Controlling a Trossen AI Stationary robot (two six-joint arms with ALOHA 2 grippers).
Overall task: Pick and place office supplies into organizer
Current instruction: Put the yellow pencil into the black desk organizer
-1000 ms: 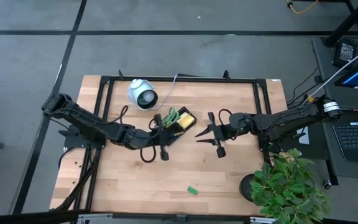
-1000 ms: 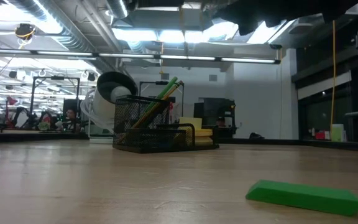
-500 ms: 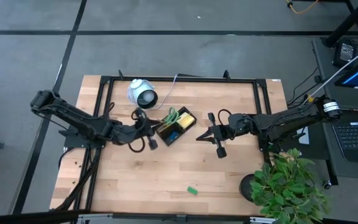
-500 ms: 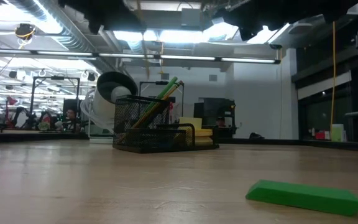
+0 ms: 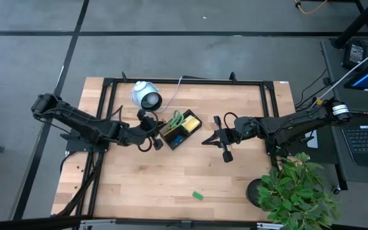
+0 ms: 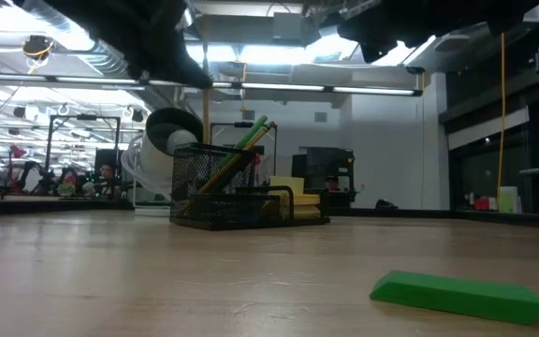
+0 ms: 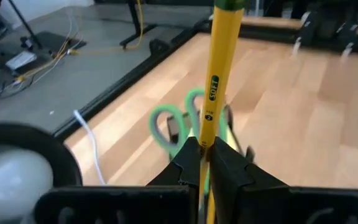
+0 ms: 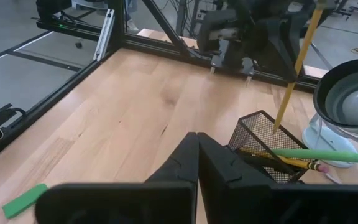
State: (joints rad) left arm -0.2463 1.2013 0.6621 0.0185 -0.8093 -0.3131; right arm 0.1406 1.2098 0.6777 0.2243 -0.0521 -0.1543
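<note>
Left gripper: the left gripper (image 7: 207,155) is clenched on a yellow pencil (image 7: 218,74), held upright just beside the organizer's near edge, over the table.
Right gripper: the right gripper (image 5: 209,137) hangs on the far side of the organizer, jaws pressed together with nothing between them.
Organizer: the black mesh organizer (image 5: 180,130) sits mid-table beside a white round device (image 5: 145,97); it holds green-handled scissors (image 7: 173,121), a yellow sticky-note pad (image 5: 190,121) and another pencil (image 8: 284,163).
Left out: a small green block (image 5: 198,195) lies well apart, near the table's front edge.
Risk, pencil: judging by the thin grip on the shaft, the pencil could pivot or slip and miss the compartment.
Risk, organizer: the light mesh could be nudged or tipped if the pencil tip catches the rim or the scissor handles.
Risk, arms: both grippers stand near the organizer, so a reach by either could crowd the other.
</note>
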